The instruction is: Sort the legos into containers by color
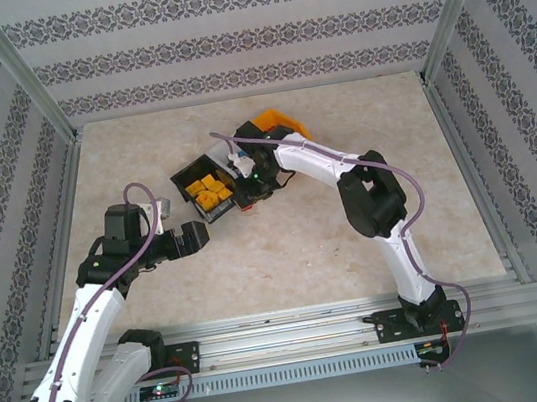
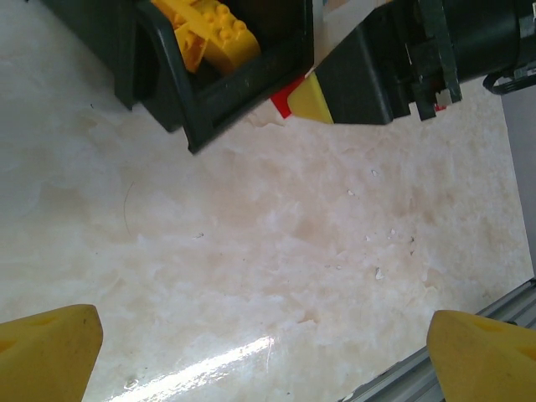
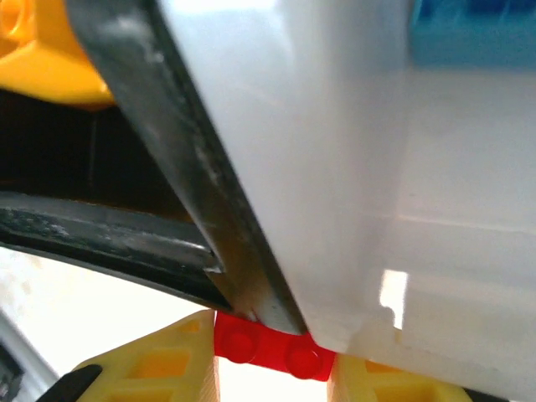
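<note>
Right gripper (image 3: 272,368) grasping small red plastic brick (image 3: 266,353) beside black plastic bin (image 3: 126,234) | left gripper (image 2: 266,356) released | lift clear of the bin first.

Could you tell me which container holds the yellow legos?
The black container, nearest the left end effector; the white container beside it shows a blue lego instead.

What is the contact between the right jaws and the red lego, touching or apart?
Touching. The right wrist view shows the red lego pinched between both yellow fingers, no gap.
</note>
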